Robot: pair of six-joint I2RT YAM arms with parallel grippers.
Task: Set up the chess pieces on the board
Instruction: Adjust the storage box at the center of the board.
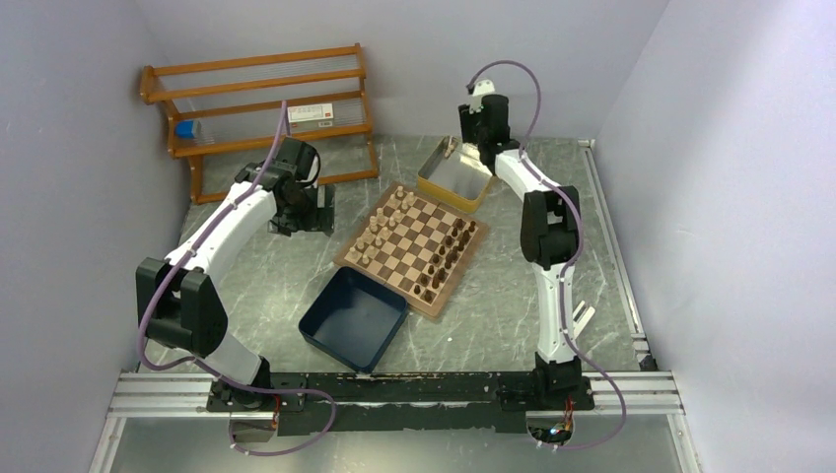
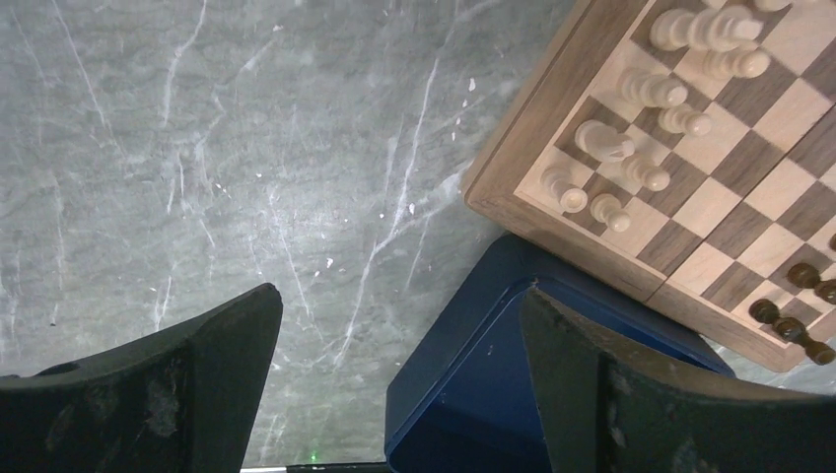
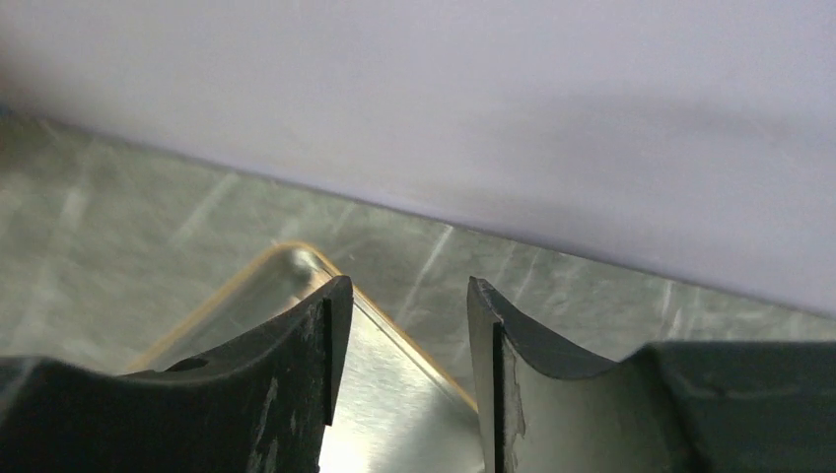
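The board (image 1: 446, 296) lies mid-table, turned diagonally. Light chess pieces (image 1: 380, 232) line its left side and dark chess pieces (image 1: 446, 258) its right side. In the left wrist view the board's (image 2: 522, 168) corner shows at upper right, with light pieces (image 2: 641, 128) and a few dark pieces (image 2: 794, 310). My left gripper (image 1: 301, 210) (image 2: 399, 330) hangs open left of the board, over the tabletop and a navy tray, holding nothing. My right gripper (image 1: 481, 151) (image 3: 409, 296) is over the far edge of a metal tin (image 3: 394, 404). Its jaws stand apart with nothing between them.
The navy blue tray (image 1: 353, 317) (image 2: 493, 384) sits at the board's near-left corner. The shiny tin (image 1: 455, 177) stands off the board's far corner. A wooden rack (image 1: 266, 108) is at the back left. Walls close in at the back and both sides.
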